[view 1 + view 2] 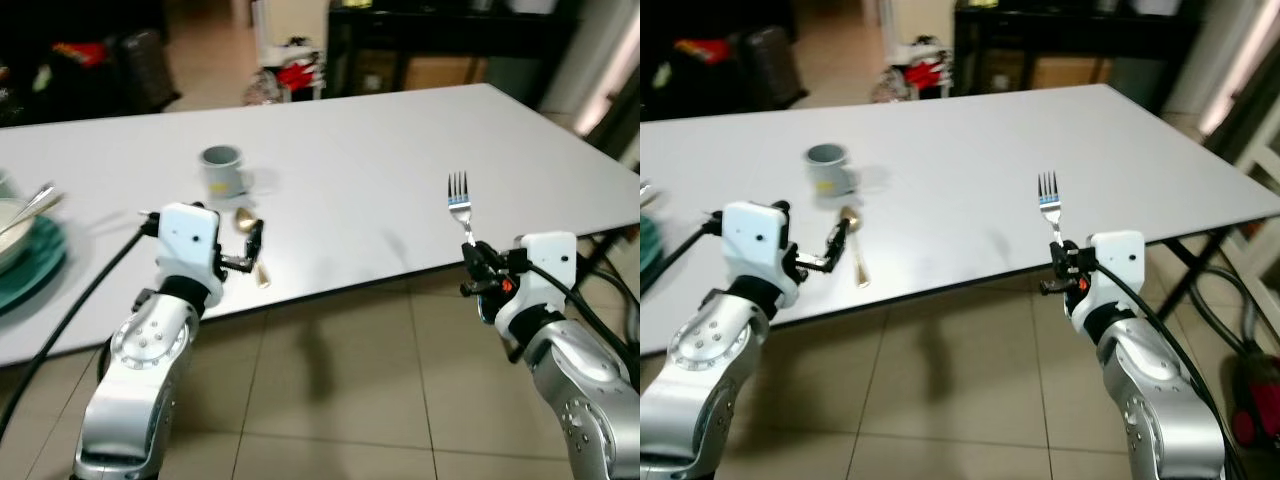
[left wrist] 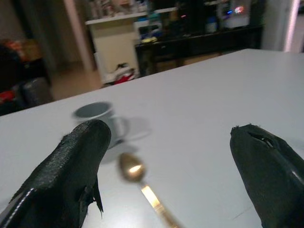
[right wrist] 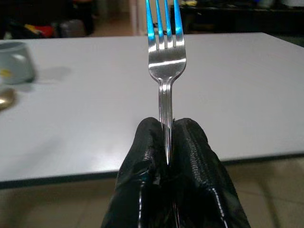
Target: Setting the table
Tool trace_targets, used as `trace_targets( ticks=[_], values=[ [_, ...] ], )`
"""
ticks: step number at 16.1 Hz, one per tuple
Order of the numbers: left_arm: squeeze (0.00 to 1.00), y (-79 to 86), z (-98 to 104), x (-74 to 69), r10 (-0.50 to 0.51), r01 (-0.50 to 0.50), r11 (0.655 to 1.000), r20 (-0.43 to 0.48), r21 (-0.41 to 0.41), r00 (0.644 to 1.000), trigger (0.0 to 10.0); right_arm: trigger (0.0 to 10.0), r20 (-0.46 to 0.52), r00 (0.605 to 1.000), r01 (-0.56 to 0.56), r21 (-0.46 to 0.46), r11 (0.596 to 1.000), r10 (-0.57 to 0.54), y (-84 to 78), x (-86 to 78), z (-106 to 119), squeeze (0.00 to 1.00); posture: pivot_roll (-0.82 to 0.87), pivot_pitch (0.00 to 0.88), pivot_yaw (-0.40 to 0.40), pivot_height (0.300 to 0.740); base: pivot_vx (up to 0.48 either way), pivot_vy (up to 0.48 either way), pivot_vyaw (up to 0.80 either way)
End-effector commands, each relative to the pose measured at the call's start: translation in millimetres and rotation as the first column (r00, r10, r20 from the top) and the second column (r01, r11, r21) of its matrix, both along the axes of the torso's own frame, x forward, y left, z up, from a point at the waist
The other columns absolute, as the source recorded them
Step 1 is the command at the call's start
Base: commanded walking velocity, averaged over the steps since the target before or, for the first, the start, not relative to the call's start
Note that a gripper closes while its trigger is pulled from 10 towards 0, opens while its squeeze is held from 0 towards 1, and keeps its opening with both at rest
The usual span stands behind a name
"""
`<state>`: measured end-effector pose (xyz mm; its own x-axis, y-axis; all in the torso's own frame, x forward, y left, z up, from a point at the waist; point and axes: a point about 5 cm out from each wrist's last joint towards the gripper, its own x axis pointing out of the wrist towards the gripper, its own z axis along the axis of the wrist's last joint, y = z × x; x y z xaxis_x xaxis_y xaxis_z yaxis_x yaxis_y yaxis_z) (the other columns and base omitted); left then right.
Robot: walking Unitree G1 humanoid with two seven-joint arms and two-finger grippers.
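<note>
The right gripper is clenched on a silver fork, held tines-up just off the near edge of the white table. On that table, a gold spoon lies beside the grey mug, with the left gripper spread open over it.

Inventory as I see it: one white table; one grey mug; one gold spoon lying on the tabletop; one fork — the one pinched in my right gripper; one teal plate; one white bowl on it. Two grippers total — left gripper spread wide.
</note>
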<state>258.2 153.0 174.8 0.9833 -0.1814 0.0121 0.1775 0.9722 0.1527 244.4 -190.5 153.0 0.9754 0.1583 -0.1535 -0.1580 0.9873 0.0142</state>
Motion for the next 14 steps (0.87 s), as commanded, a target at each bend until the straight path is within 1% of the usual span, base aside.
trace_targets(
  ticks=[1, 4, 10, 14],
  values=[
    [0.47, -5.9, 1, 0.4, -0.023, 0.023, 1.000, 0.005, -0.006, 1.000, 10.0, 10.0, -0.007, 1.000, 0.027, -0.010, 1.000, -0.027, -6.4, 0.3, -1, 0.00, -0.08, 0.000, 0.009, 0.740, 0.289, 0.000, 0.00],
    [0.47, -5.4, -1, 0.0, -0.028, 0.028, 1.000, 0.002, -0.003, 1.000, 10.0, 10.0, -0.009, 0.999, 0.031, -0.010, 0.999, -0.031, -7.7, 2.9, -2, 0.00, -0.08, 0.000, 0.009, 0.740, 0.287, 0.000, 0.00],
    [0.48, -5.5, -2, 1.3, -0.032, 0.032, 0.999, 0.007, -0.001, 0.999, 10.0, 10.0, -0.013, 1.000, 0.014, -0.004, 1.000, -0.014, -4.9, 6.3, -3, 0.00, -0.08, 0.000, 0.009, 0.740, 0.286, 0.000, 0.00],
    [0.48, -6.3, -2, 2.4, -0.032, 0.032, 0.999, 0.011, 0.000, 0.999, 10.0, 10.0, -0.025, 1.000, -0.007, 0.002, 1.000, 0.007, -3.9, 13.1, -3, 0.00, -0.08, 0.000, 0.008, 0.740, 0.287, 0.000, 0.00]
  ],
)
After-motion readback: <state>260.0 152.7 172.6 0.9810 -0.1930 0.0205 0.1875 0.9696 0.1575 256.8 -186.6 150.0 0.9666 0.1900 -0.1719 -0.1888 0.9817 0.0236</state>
